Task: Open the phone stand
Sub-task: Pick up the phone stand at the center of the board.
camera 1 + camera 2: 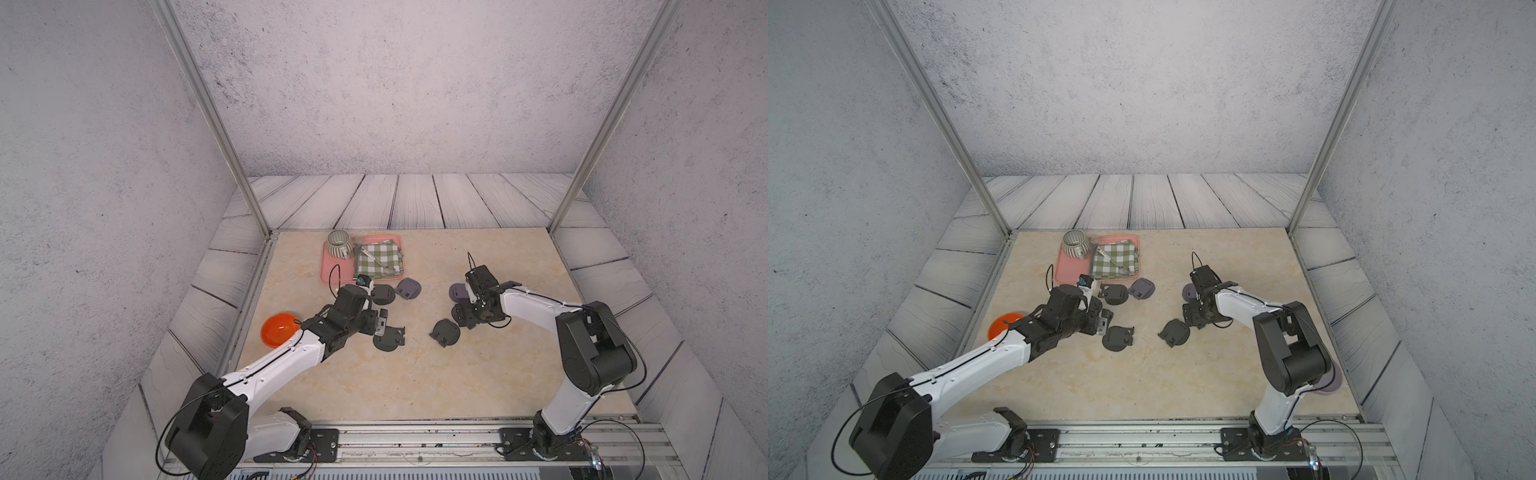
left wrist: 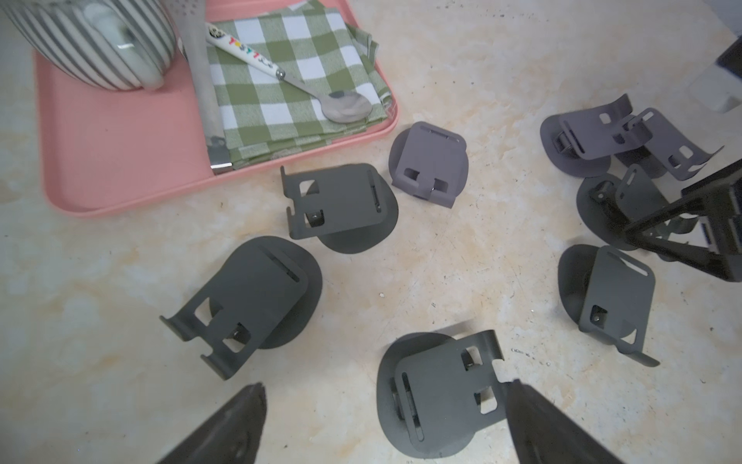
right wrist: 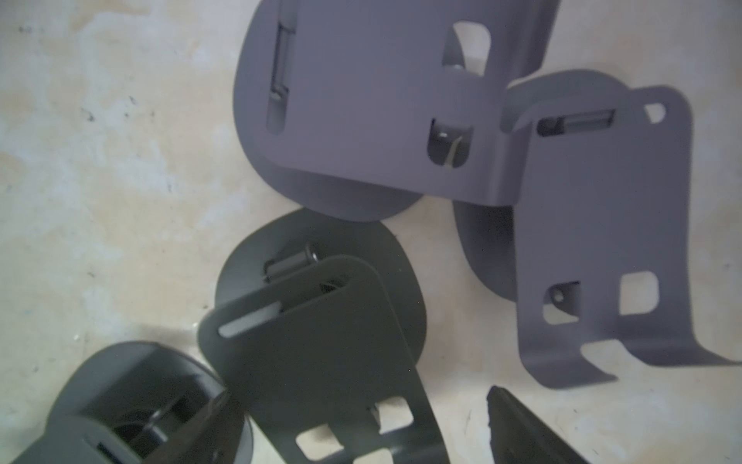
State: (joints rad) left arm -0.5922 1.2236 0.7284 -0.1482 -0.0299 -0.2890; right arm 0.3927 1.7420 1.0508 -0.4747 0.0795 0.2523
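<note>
Several phone stands, dark grey and purple, lie scattered mid-table. My left gripper (image 1: 381, 322) (image 1: 1105, 322) is open beside a dark grey phone stand (image 1: 388, 337) (image 1: 1118, 337). In the left wrist view that stand (image 2: 437, 397) lies between the spread fingers (image 2: 245, 418), its lip against the other finger. My right gripper (image 1: 462, 316) (image 1: 1187, 314) is open low over another dark stand (image 3: 317, 353), whose raised plate sits between the jaws with a gap to one finger (image 3: 522, 430). Two purple stands (image 3: 381, 104) lie overlapped just beyond it.
A pink tray (image 1: 332, 270) at the back left carries a striped mug (image 1: 338, 243), a green checked cloth (image 1: 378, 259) and a spoon (image 2: 345, 106). An orange bowl (image 1: 279, 328) sits near the table's left edge. Metal frame posts (image 1: 257, 208) rise at the back corners.
</note>
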